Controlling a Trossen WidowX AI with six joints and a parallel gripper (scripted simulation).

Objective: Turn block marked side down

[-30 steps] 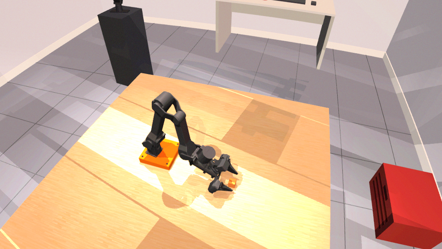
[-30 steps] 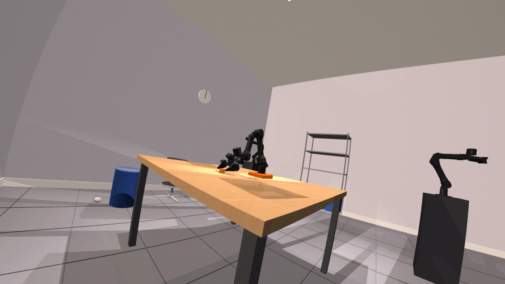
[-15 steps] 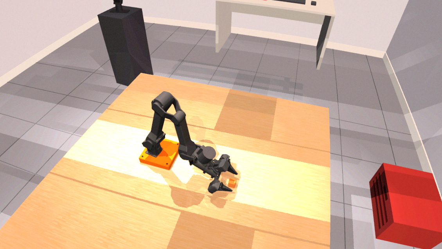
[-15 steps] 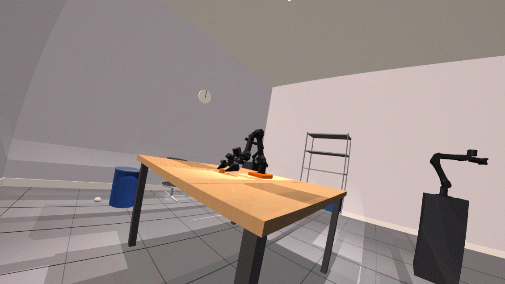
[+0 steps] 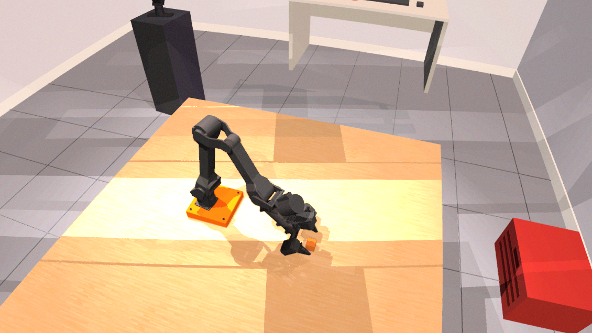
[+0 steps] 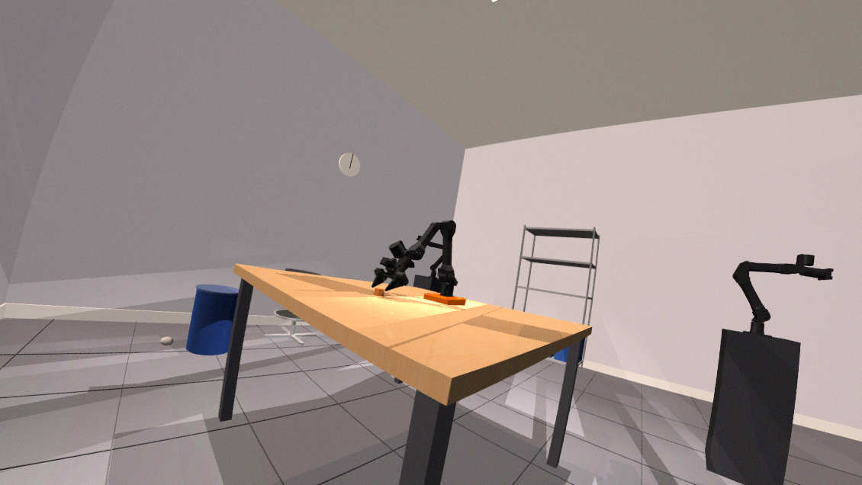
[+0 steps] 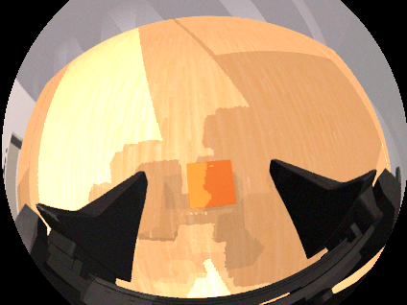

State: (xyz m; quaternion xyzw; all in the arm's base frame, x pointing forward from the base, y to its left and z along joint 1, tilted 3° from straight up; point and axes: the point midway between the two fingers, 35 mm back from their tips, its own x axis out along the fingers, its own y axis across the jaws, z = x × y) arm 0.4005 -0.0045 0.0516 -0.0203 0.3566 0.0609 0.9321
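The small orange block (image 5: 310,244) (image 6: 378,292) (image 7: 211,184) rests on the wooden table (image 5: 124,289) (image 6: 513,349) (image 7: 288,96). In the wrist view its top face is plain orange, part bright and part in shade. The dark mark does not show in any view, so I cannot see which side it is on. My gripper (image 5: 313,242) (image 6: 381,287) (image 7: 209,172) is wide open and empty. It tilts downward over the block, with its fingertips apart to either side in the wrist view and a gap to the block on both sides.
The arm's orange base plate (image 5: 231,200) (image 6: 431,297) is on the table behind the gripper. A red cabinet (image 5: 546,264) stands on the floor beyond the table's right edge in the top view. A black pedestal (image 5: 153,62) (image 6: 751,403) with another arm stands off the table.
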